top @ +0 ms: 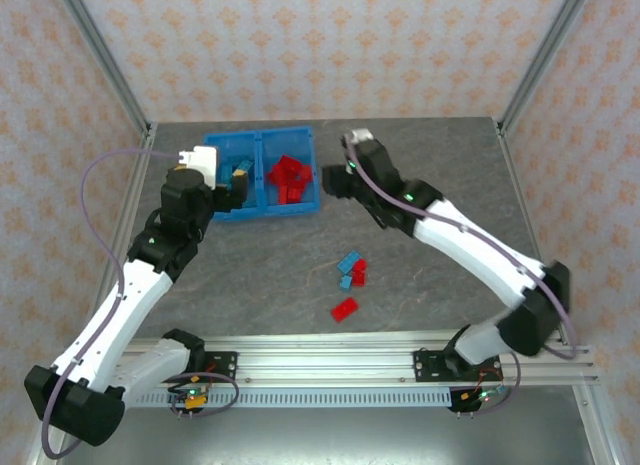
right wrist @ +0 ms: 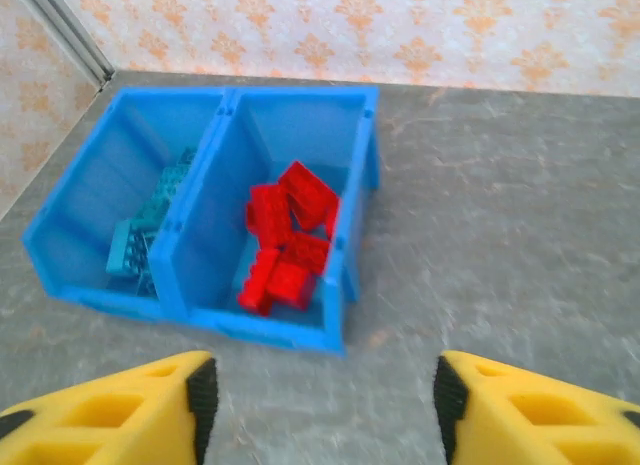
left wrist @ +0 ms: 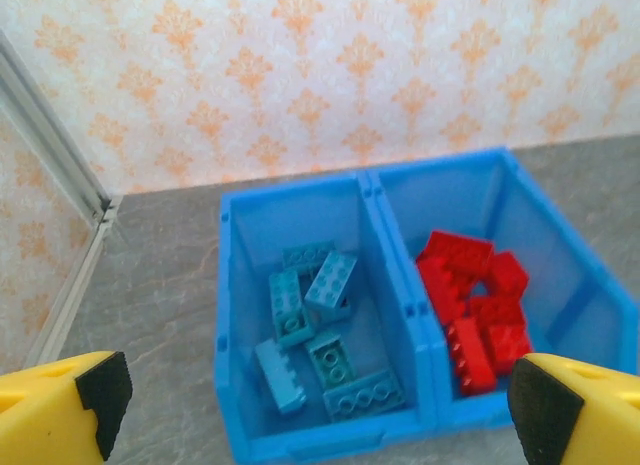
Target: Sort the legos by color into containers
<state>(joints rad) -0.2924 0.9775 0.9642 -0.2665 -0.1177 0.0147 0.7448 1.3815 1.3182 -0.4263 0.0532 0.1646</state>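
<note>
The left gripper [left wrist: 320,410] hangs wide open and empty over the near edge of the blue bin [left wrist: 395,240]. The teal bricks [left wrist: 320,335] lie just beyond its fingertips in the left compartment [left wrist: 262,235]. The right gripper [right wrist: 322,400], fingers parted with nothing between them, hovers just right of the bin. The red bricks [right wrist: 290,240] sit to its left in the right compartment [right wrist: 300,125]. Loose bricks [top: 350,262] lie on the table [top: 250,275], nearer and well apart from both.
</note>
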